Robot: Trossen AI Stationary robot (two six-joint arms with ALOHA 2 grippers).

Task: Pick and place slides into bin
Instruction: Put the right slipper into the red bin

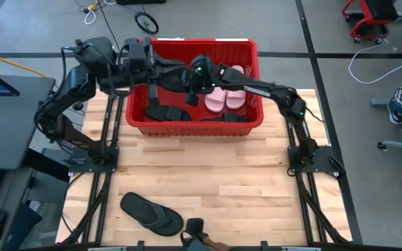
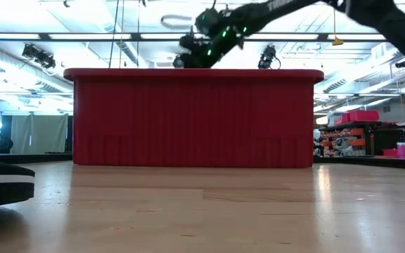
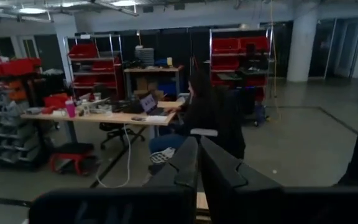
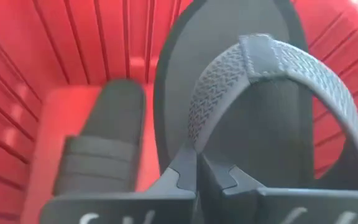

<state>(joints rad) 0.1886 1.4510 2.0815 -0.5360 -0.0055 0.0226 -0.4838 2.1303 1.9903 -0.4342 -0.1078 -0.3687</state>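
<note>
The red bin [image 1: 138, 124] stands at the table's far middle. In it lie two pale pink slides [image 1: 225, 96] and two black slides [image 1: 166, 111] [image 1: 227, 118]. My right gripper [image 4: 197, 167] reaches down into the bin's middle [image 1: 190, 89] and is shut on a black flip-flop [image 4: 229, 56]. A second black flip-flop [image 1: 152, 213] lies flat on the table near the front edge; it also shows in the low view [image 2: 2, 184]. My left gripper [image 3: 198, 142] is shut and empty, held level over the bin's far left part [image 1: 160, 64]. My right gripper pinches the flip-flop's woven thong strap [image 4: 194, 134] between its two fingers, on one arm of the strap, away from where the two arms meet. The fingers come from above, pointing down into the bin. The flip-flop hangs inside the bin; whether it touches the floor cannot be told.
One black slide [image 4: 98, 162] lies on the bin floor right beside the held flip-flop. The bin's ribbed walls [image 4: 73, 43] are close around it. Bare wooden table [image 1: 222, 174] lies between the bin and the front edge. A person sits at a desk [image 3: 201, 106] in the room beyond.
</note>
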